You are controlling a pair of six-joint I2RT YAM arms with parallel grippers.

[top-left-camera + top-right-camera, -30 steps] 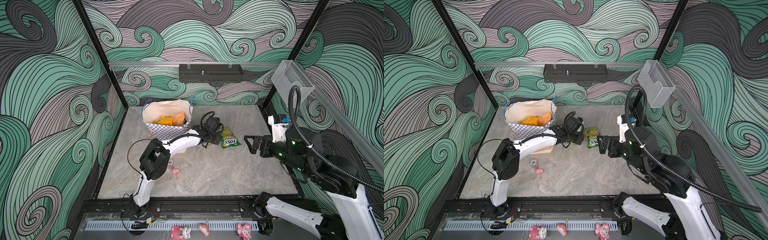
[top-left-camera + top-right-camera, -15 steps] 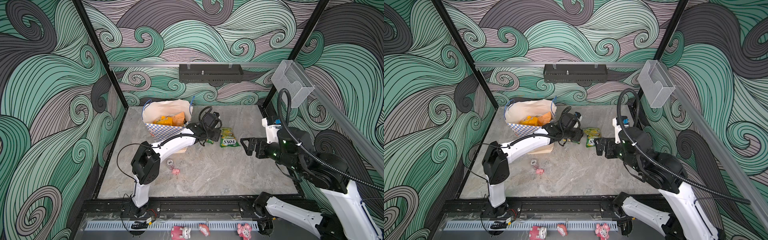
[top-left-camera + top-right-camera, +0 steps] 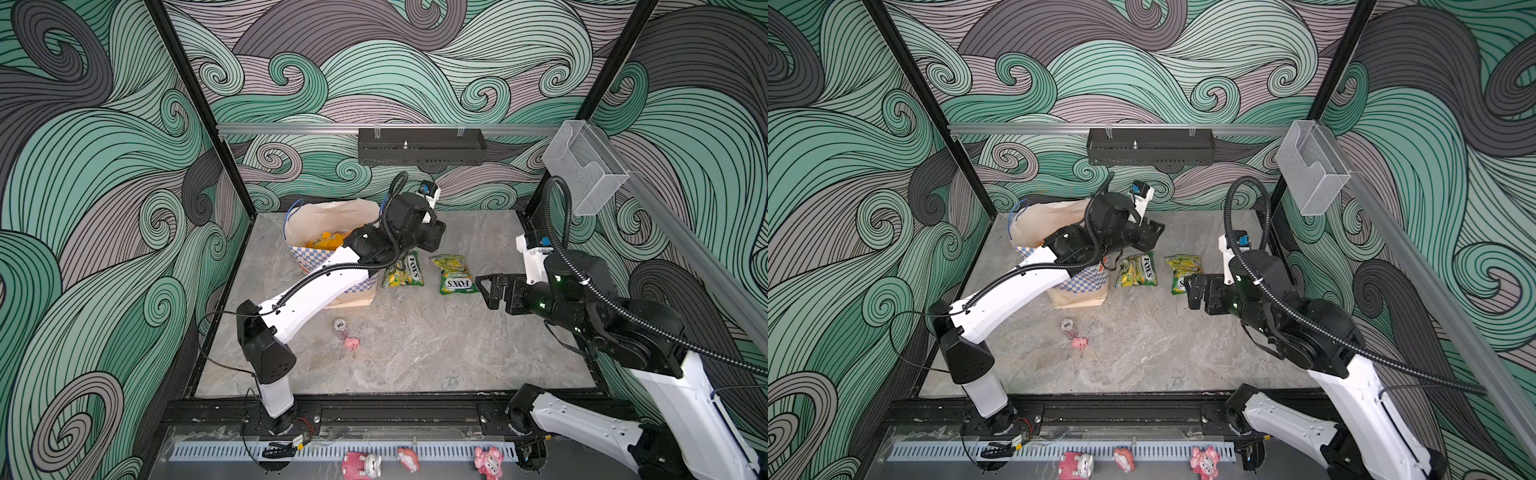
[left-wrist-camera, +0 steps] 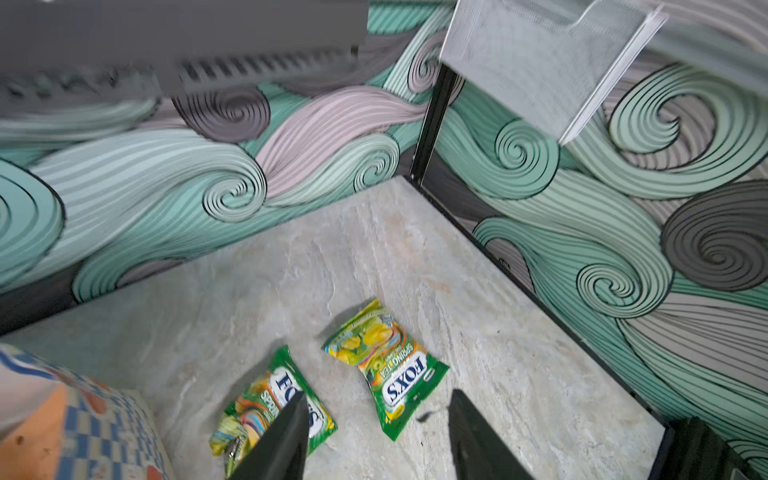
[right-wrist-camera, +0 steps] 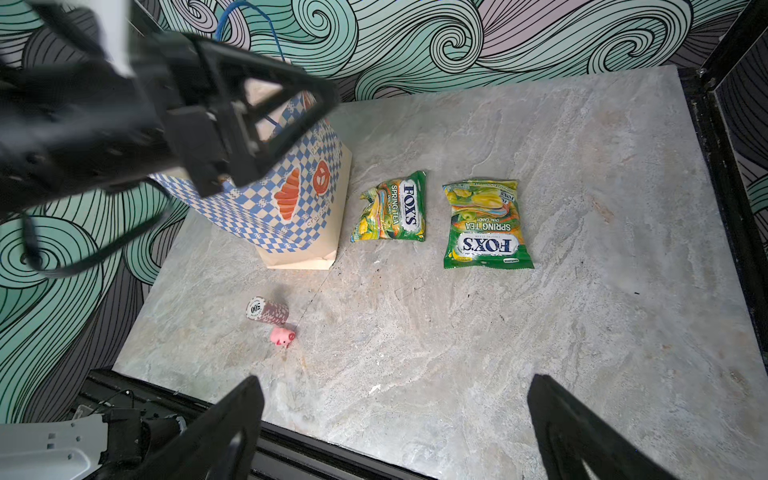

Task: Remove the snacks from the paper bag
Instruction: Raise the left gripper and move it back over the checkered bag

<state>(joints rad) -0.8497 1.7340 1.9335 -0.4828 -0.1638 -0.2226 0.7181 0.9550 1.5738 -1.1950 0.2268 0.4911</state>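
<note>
Snacks [image 3: 326, 240] in orange-yellow wrappers are being seen inside the paper bag [image 5: 299, 224], which is standing upright just behind and below the left gripper [image 4: 376, 400]. Two green ones are already lying on the table [image 5: 415, 332]: a crumpled candy bag [image 5: 392, 208] just beside the paper bag and right under the left gripper, and a flat candy bag [image 5: 486, 226] a little apart, ahead of the right gripper [image 5: 395, 380]. Nothing is being gripped by either gripper; the left jaws are being held partly apart, the right ones fully spread. Unloading is judged to be partway done, and a reach of the left gripper into the bag's mouth is being called for next, jaws parted to pinch an orange wrapper
</note>
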